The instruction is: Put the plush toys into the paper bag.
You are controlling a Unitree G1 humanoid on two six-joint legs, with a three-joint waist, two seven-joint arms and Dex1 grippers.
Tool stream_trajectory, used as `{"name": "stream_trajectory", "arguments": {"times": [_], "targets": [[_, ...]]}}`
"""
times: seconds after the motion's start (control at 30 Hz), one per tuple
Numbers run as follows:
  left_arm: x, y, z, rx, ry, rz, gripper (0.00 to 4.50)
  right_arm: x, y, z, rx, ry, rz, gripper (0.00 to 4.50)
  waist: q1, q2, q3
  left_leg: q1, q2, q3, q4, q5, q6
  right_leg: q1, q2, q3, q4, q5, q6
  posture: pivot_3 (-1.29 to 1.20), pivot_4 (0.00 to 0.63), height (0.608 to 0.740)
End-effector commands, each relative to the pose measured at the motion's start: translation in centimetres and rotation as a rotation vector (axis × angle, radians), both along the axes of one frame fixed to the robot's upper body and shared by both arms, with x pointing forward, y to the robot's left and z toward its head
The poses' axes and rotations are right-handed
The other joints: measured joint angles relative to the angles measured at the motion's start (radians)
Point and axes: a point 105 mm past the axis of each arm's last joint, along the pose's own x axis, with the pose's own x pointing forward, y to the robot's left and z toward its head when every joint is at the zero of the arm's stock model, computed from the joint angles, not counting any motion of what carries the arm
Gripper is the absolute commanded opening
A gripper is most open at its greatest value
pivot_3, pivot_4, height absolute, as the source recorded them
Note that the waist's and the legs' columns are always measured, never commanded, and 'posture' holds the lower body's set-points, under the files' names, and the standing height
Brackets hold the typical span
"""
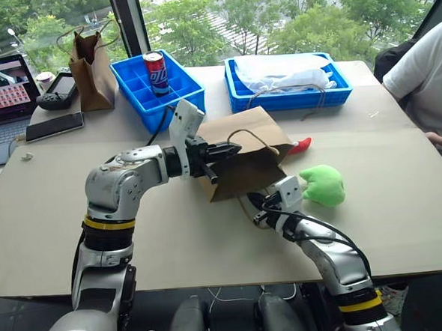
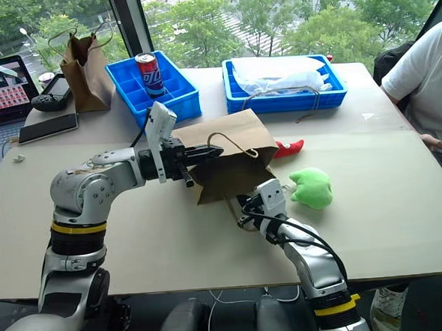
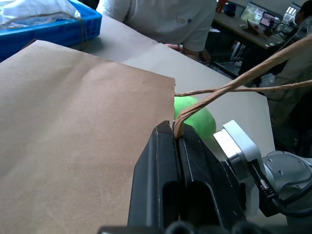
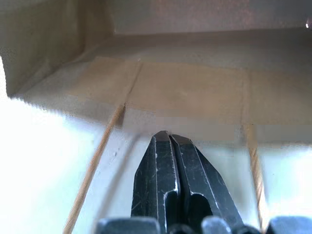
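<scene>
The wide light-brown kraft paper bag [image 1: 243, 153] lies on its side near the middle of the worktop, its mouth turned toward my near edge. I pinch one of its thin twine loop handles [image 3: 229, 88] in my left gripper [image 3: 176, 134], jaws clenched tight on the cord, and lift the upper lip so the mouth gapes. My right gripper [image 4: 168, 139] is clenched too, grasping nothing that I can see, its tips just outside the opening between the two strands of the lower handle.

The rounder bright-green plush toy [image 1: 323, 184] sits on the worktop just to the right of the bag, near my right forearm. The red chili pepper plush [image 1: 301, 145] pokes out from behind the bag's far right corner, touching or nearly touching the paper.

To do this step well, I judge I should keep the handle taut and raised, not jerk it, since twine can slip or drag the whole bag. The right gripper needs to release and reach the green toy first, then push it deep past the lip.

Beyond, toward the far edge, stand two blue plastic trays [image 1: 287, 83], a red drink can [image 1: 155, 72] in one, and a smaller darker brown paper bag [image 1: 91, 68].
</scene>
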Motion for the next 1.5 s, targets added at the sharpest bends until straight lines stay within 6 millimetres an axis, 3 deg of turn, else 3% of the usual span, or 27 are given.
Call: {"name": "stream_trajectory", "arguments": {"times": [0.03,0.13,0.2,0.4,0.47,0.7,0.8,0.83,1.03,1.17,1.27,1.5], "targets": [[-0.4,-0.2,1.5,-0.019,-0.042,-0.009,0.0,-0.8,-2.5,3.8,0.011,-0.056,-0.036,0.31,0.0,0.0,0.0,-0.001,0.0,0.0,0.0,0.0,0.0,-0.001,0.0,0.0,0.0,0.0,0.0,0.0,0.15,0.74],[-0.5,-0.6,1.1,-0.016,-0.029,-0.014,0.0,-2.6,-5.0,6.4,-0.077,-0.064,-0.028,1.08,-0.001,0.0,0.0,-0.005,-0.002,0.0,0.0,0.0,0.0,-0.005,-0.001,0.002,0.0,0.0,0.001,0.0,0.15,0.74],[-0.5,-1.0,1.1,-0.019,-0.022,-0.019,0.0,-3.0,-7.2,7.2,-0.141,-0.056,-0.076,1.82,-0.001,0.0,0.0,-0.005,-0.001,0.0,0.0,0.0,0.0,-0.005,0.0,0.003,0.0,0.0,0.001,0.0,0.15,0.74],[-0.7,-1.6,0.9,-0.026,-0.006,-0.033,0.0,-2.1,-14.3,10.1,-0.229,-0.063,-0.343,3.81,-0.005,0.0,0.0,-0.004,-0.001,0.0,-0.001,0.0,0.0,-0.003,0.001,0.004,-0.004,0.0,0.001,0.0,0.15,0.74],[-0.8,-1.7,0.8,-0.026,-0.003,-0.034,0.0,-1.6,-15.4,9.1,-0.245,-0.018,-0.396,4.48,-0.005,0.0,0.0,-0.004,-0.001,0.001,-0.001,0.0,0.0,-0.003,0.001,0.005,-0.004,0.0,0.001,0.0,0.15,0.74],[-0.7,-1.6,0.2,0.004,0.003,-0.021,0.0,0.3,-14.5,2.8,-0.137,0.178,-0.399,4.48,-0.006,0.0,0.0,-0.004,-0.002,0.003,-0.006,0.0,0.0,-0.005,0.001,0.01,-0.006,0.0,0.001,0.0,0.15,0.74],[-0.7,-1.3,0.3,0.008,0.0,-0.008,0.0,0.3,-14.7,0.8,-0.153,0.227,-0.407,3.77,-0.006,0.0,0.0,-0.003,-0.003,0.004,-0.007,0.0,0.0,-0.005,0.001,0.011,-0.006,0.0,0.002,0.0,0.15,0.74],[-0.7,-1.3,0.2,0.01,0.001,-0.004,0.0,0.3,-14.6,1.0,-0.149,0.214,-0.405,3.42,-0.006,0.0,0.0,-0.003,-0.003,0.003,-0.007,0.0,0.0,-0.005,0.001,0.011,-0.006,0.0,0.002,0.0,0.15,0.74],[-0.9,-1.2,-0.5,0.029,0.023,0.007,0.0,-1.3,-12.5,6.0,-0.164,0.068,-0.221,1.4,-0.004,0.0,0.0,-0.003,-0.004,0.003,-0.007,0.001,0.001,-0.004,0.0,0.012,-0.007,0.0,0.004,0.0,0.15,0.74],[-1.3,-1.8,-0.4,0.019,0.031,-0.016,0.0,-3.1,-8.3,8.3,-0.155,0.053,0.021,0.08,-0.005,0.0,0.0,-0.004,-0.004,0.002,-0.007,0.001,0.001,-0.005,0.001,0.012,-0.007,0.0,0.004,0.0,0.15,0.74],[-1.6,-2.1,-0.3,0.016,0.032,-0.035,0.0,-3.2,-6.1,8.2,-0.15,0.075,0.095,0.02,-0.008,0.0,0.001,-0.003,-0.003,0.002,-0.008,0.001,0.001,-0.005,0.001,0.012,-0.007,0.0,0.004,0.0,0.15,0.74],[-2.8,-2.8,0.0,0.004,0.043,-0.087,0.0,0.1,-2.0,7.7,-0.057,0.067,0.093,0.02,-0.005,0.0,0.001,-0.005,-0.006,0.002,-0.009,0.001,0.001,-0.006,0.0,0.012,-0.007,0.0,0.004,0.0,0.15,0.74]]}}
